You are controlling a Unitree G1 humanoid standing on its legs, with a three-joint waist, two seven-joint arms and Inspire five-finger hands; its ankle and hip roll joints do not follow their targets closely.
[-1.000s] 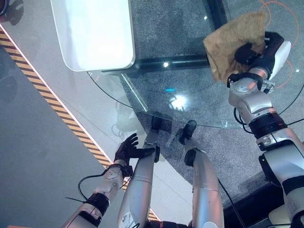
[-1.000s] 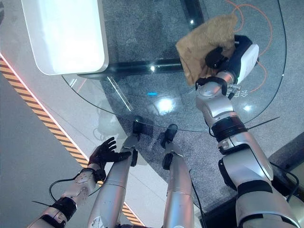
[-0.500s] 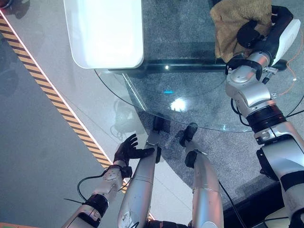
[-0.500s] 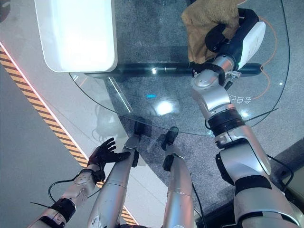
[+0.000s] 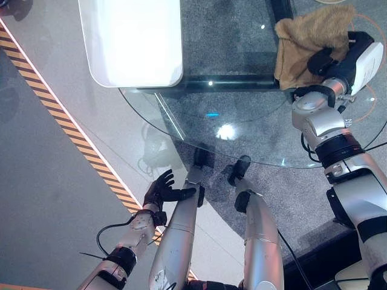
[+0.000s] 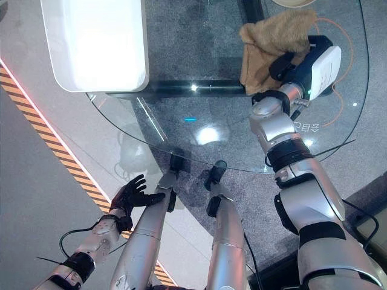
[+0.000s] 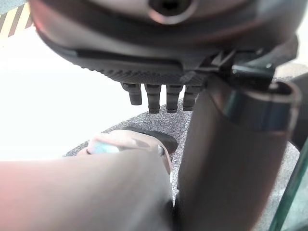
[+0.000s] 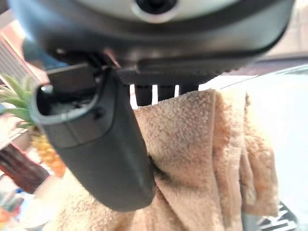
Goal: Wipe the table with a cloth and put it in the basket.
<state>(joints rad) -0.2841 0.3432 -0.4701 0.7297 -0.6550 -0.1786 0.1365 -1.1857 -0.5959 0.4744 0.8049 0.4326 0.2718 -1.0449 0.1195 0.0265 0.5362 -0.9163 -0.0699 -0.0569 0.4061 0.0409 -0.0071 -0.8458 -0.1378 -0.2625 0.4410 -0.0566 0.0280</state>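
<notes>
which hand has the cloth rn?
The right hand, thumb pinching the tan cloth over the glass table. The left hand hangs open below.

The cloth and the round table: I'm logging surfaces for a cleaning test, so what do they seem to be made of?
The cloth, pinched in the right hand, looks like tan terry towelling: its surface is fuzzy and looped in the right wrist view, and it hangs in soft folds. The table appears to be clear glass with a glossy finish: the speckled floor shows through it, and lights glint on it.
</notes>
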